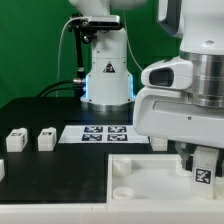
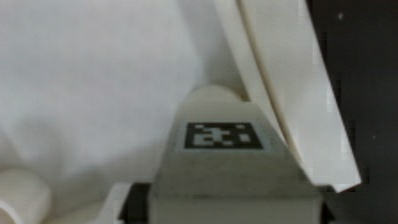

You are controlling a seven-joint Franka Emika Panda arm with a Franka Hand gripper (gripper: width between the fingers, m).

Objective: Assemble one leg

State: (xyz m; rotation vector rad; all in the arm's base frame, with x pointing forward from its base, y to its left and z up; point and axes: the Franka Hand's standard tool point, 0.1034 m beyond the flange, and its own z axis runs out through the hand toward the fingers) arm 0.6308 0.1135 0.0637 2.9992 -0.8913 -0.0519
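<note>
My gripper [image 1: 201, 165] hangs at the exterior view's right, over the large white square tray [image 1: 140, 185]. It is shut on a leg [image 1: 203, 176], a small white block whose black-and-white marker faces the camera. In the wrist view the leg [image 2: 222, 150] fills the space between the dark fingers [image 2: 146, 203], with its marker toward the camera. The gripper [image 2: 228, 205] holds it just above the tray's floor [image 2: 89, 90], close to the raised rim [image 2: 285, 90]. Whether the leg touches the tray I cannot tell.
Two more legs [image 1: 17, 140] [image 1: 45, 139] stand on the black table at the exterior view's left. Another white piece [image 1: 2, 169] is cut off at the left edge. The marker board [image 1: 105, 132] lies in front of the robot base [image 1: 107, 75]. A small white part [image 1: 158, 143] sits beside the board.
</note>
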